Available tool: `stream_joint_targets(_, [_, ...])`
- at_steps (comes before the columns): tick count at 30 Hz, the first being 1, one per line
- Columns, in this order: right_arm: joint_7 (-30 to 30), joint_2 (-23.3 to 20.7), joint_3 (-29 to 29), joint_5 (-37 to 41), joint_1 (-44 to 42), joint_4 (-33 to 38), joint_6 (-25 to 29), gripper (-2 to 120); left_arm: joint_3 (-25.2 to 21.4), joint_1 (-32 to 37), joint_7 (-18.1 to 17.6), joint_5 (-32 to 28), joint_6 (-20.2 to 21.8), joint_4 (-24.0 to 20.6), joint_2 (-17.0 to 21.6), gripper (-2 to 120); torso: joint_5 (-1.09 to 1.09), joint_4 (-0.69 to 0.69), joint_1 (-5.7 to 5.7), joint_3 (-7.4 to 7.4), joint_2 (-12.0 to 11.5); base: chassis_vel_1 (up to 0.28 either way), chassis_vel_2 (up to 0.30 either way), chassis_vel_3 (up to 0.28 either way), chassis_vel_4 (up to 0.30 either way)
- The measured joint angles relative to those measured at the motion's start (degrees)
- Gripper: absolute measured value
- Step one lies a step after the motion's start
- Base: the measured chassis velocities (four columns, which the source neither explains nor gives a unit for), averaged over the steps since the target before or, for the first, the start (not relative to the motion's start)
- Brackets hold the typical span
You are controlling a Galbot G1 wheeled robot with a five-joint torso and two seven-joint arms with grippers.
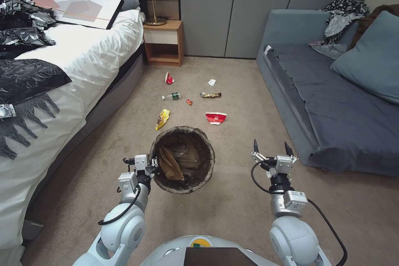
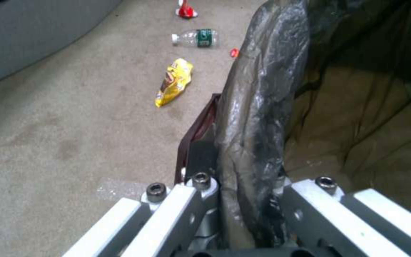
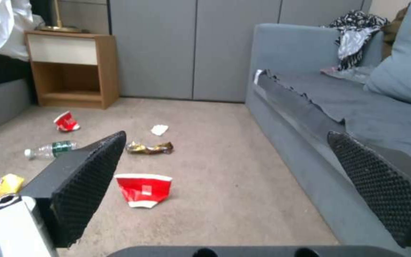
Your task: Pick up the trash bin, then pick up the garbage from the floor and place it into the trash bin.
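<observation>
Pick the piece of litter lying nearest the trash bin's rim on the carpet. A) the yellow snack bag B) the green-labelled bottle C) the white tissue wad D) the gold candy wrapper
A: the yellow snack bag lies just beyond the trash bin, whose rim the left gripper clamps; the other pieces lie farther off.

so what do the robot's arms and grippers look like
Both arms are glossy silver-white with rounded joints and black cables looping alongside. The left gripper has pale metal linkage bars with dark bolts. The right gripper has black pointed jaws with dimpled inner faces; a small label sits on its wrist.
</observation>
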Motion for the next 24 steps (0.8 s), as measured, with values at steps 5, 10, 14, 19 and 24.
stream_joint_targets(5, [0.0,0.2,0.0,-0.1,0.1,-0.1,-0.1,100,0.1,0.0,0.0,0.1,-0.1,0.0,-0.1,4,0.00,0.00,0.00,0.00,0.0,0.000,0.000,0.000,0.000])
stream_joint_targets(10, [0.0,0.4,0.1,-0.1,0.1,-0.2,-0.1,100,0.1,0.0,0.0,0.1,-0.1,0.1,-0.2,4,0.00,0.00,0.00,0.00,0.0,0.000,0.000,0.000,0.000])
stream_joint_targets(14, [0.0,0.4,0.1,-0.1,0.2,-0.2,0.0,100,0.1,-0.1,0.0,0.1,-0.1,0.2,-0.2,4,0.00,0.00,0.00,0.00,0.0,-0.071,0.060,0.051,-0.067])
stream_joint_targets(19, [0.1,0.3,0.2,0.1,0.4,-0.2,0.0,100,0.1,-0.3,0.1,0.1,-0.2,0.3,-0.3,4,0.00,0.01,0.00,0.00,0.0,-0.149,0.134,0.151,-0.133])
stream_joint_targets(24, [0.1,0.3,0.2,0.1,0.5,-0.2,-0.1,100,0.0,-0.4,0.1,0.1,-0.2,0.3,-0.3,4,0.00,0.00,0.00,0.01,0.0,-0.245,0.213,0.214,-0.215])
